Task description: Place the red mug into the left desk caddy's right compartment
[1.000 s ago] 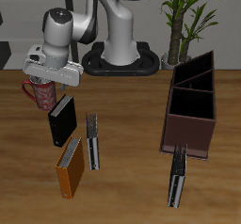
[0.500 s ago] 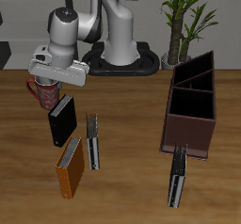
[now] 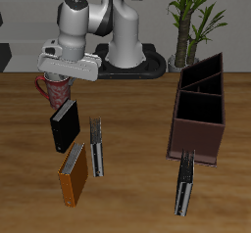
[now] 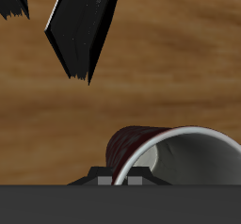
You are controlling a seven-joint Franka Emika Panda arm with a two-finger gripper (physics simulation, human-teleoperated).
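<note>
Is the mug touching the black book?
Apart. The wrist view shows bare wood between the mug and the black book.

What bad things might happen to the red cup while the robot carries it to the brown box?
The end effector holds the red mug by its rim, so it might slip and drop onto the bare table just below. The left desk caddy has tall thin walls, so a low carry might bump them. The right compartment sits beside narrower sections, so a poor aim could land it wrong.
</note>
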